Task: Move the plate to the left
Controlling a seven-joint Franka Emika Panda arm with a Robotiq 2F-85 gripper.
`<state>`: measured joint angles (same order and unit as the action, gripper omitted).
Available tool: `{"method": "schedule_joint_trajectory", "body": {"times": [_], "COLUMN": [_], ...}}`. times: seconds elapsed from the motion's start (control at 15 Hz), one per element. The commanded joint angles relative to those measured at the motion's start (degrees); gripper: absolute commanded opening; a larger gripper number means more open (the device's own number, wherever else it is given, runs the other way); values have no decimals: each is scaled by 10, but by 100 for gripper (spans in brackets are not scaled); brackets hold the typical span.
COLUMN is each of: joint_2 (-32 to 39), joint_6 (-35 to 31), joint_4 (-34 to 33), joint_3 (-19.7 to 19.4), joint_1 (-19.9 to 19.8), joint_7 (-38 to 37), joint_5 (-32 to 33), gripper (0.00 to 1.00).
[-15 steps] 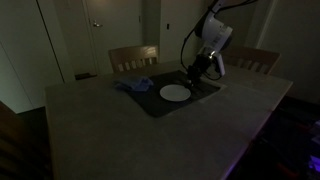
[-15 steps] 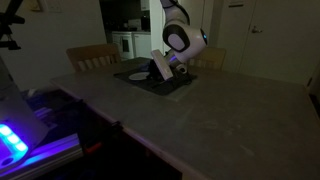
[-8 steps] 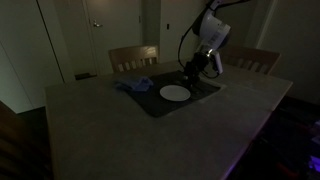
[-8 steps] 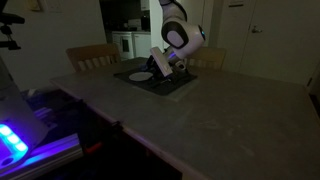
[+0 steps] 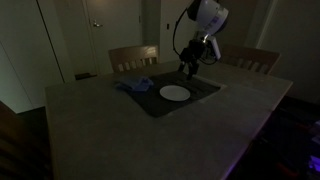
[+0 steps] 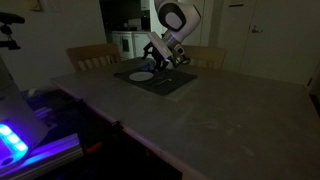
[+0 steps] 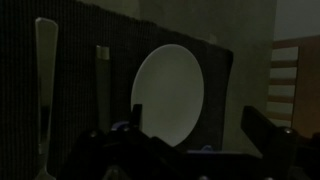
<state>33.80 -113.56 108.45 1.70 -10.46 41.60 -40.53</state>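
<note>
One white plate (image 5: 175, 93) lies flat on a dark placemat (image 5: 206, 90) on the table (image 5: 150, 135), with a blue cloth (image 5: 133, 86) near it. Gripper (image 5: 188, 67) hovers above, clear of the plate, jaws spread wide, holding nothing.

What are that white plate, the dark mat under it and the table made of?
The plate looks like glazed ceramic or melamine: smooth, evenly white, thin rim. The mat seems woven fabric or vinyl, with fine ribbing in the wrist view. The table is pale, matte, faintly mottled, perhaps stone or laminate; the dim light leaves it open.
</note>
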Motion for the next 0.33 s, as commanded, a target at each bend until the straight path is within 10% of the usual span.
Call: {"method": "schedule_joint_trajectory", "body": {"times": [0.0,0.27], "joint_2": [-38,-49], "joint_6": [-9,-7], "joint_4": [22,18], "joint_3": [-7,0], "joint_1": [17,16], "joint_7": [-51,-87], "joint_5": [50,92], "gripper": [100,100]}}
